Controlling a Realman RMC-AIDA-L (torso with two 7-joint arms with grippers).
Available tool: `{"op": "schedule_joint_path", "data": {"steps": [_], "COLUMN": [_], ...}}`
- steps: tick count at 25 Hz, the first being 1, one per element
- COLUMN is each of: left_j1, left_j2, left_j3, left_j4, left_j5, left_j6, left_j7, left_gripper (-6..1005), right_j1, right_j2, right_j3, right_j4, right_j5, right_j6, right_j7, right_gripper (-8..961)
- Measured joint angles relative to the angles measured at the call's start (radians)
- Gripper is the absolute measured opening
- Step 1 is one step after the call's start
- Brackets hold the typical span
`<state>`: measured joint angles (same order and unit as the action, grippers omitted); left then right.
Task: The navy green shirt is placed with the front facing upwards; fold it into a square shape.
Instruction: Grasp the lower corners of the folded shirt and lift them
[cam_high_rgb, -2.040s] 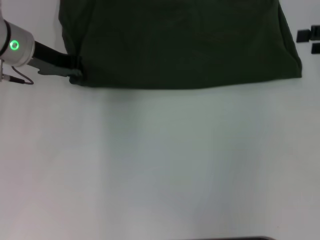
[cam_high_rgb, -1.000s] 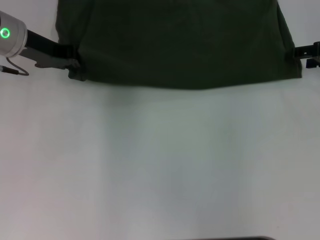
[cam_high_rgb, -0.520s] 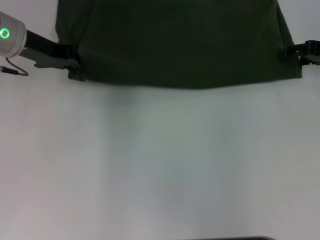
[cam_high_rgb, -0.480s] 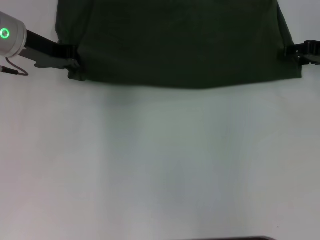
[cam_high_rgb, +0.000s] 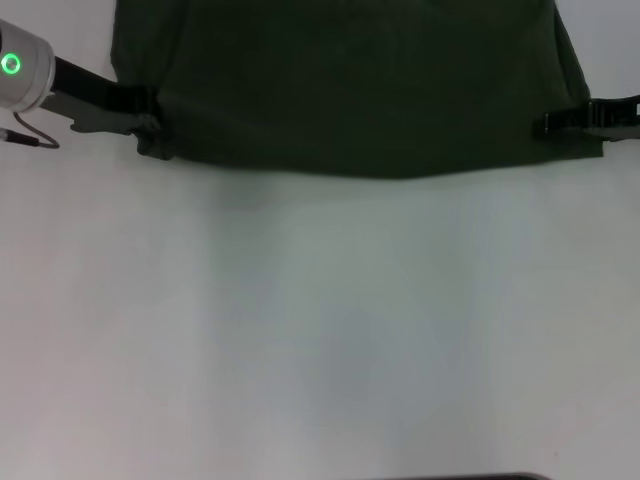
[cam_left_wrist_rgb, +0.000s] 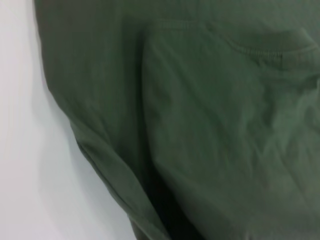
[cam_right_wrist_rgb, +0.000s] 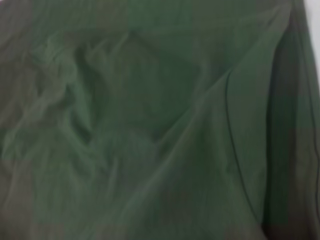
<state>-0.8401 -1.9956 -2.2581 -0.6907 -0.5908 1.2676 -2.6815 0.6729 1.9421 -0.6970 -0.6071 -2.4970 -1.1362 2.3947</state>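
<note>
The navy green shirt (cam_high_rgb: 360, 80) lies across the far part of the white table, showing only plain dark green cloth with no lettering in view. Its near edge runs roughly straight from left to right. My left gripper (cam_high_rgb: 150, 115) is at the shirt's near left corner, shut on the bunched edge there. My right gripper (cam_high_rgb: 548, 123) reaches in from the right over the shirt's near right corner. The left wrist view shows folded green cloth (cam_left_wrist_rgb: 210, 140) with a stitched hem beside bare table. The right wrist view is filled with wrinkled green cloth (cam_right_wrist_rgb: 150, 130).
The white table (cam_high_rgb: 320, 330) stretches bare from the shirt's near edge towards me. A thin dark strip (cam_high_rgb: 460, 477) shows at the very front edge.
My right gripper has moved in from the right edge onto the shirt's near right corner. My left gripper shifted slightly away from me with the left corner, then stayed still.
</note>
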Motion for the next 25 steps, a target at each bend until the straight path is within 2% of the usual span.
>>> {"op": "schedule_joint_path", "data": {"steps": [7, 15, 25], "left_j1": [-0.001, -0.010, -0.012], "left_j2": [-0.006, -0.009, -0.006], "left_j3": [0.000, 0.008, 0.003], "left_j4": [0.000, -0.001, -0.001], "left_j5": [0.003, 0.008, 0.011], "left_j6": [-0.007, -0.008, -0.004], "left_j7": [-0.002, -0.010, -0.011], "left_gripper": [32, 32, 33], "right_j1": [0.000, 0.004, 0.009], "right_j2": [-0.009, -0.005, -0.014], "right_j3": [-0.001, -0.009, -0.004], "right_j4": [-0.008, -0.011, -0.031], "right_j5": [0.000, -0.027, -0.035], "right_j6": [-0.011, -0.015, -0.049], "right_j7": [0.031, 0.044, 0.063], "right_gripper": [752, 711, 288]}}
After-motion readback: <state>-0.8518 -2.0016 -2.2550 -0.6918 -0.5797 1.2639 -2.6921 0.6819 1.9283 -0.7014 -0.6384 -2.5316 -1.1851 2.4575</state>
